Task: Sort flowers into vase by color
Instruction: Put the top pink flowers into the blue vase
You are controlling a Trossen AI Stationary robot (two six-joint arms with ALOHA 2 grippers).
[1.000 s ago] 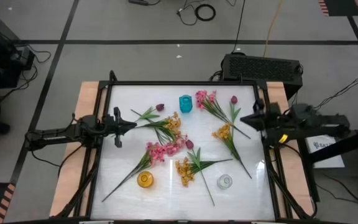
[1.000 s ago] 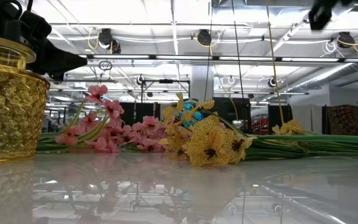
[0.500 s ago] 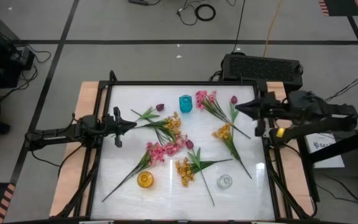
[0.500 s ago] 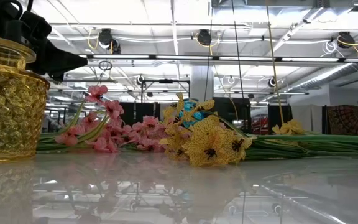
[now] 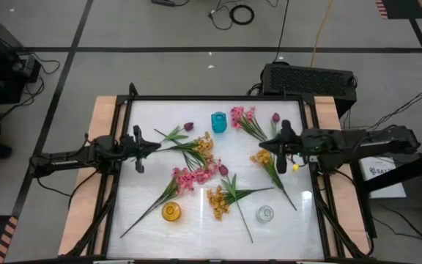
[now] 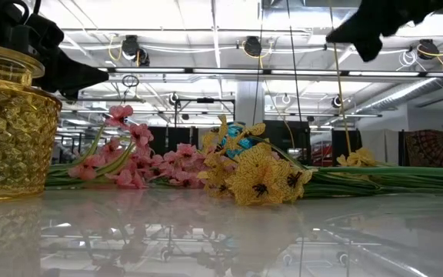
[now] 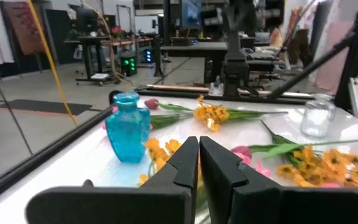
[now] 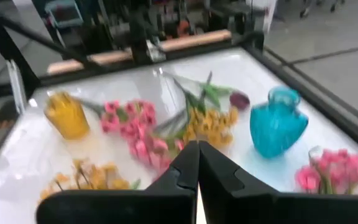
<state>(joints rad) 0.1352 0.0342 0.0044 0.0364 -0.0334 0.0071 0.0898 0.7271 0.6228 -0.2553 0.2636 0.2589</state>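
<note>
Yellow spray (image 5: 263,155) lies right of the blue vase (image 5: 218,122); right pincer (image 5: 282,137), fingers pressed together, hovers beside it. Reach step; next it must spread and descend. Left pincer (image 5: 138,141) pressed together, left of vase

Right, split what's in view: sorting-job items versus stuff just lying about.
For the job:
- pink sprays
- yellow sprays
- maroon buds
- blue vase
- yellow vase
- clear vase

Lying about:
- black box behind the table
- floor cables
</note>
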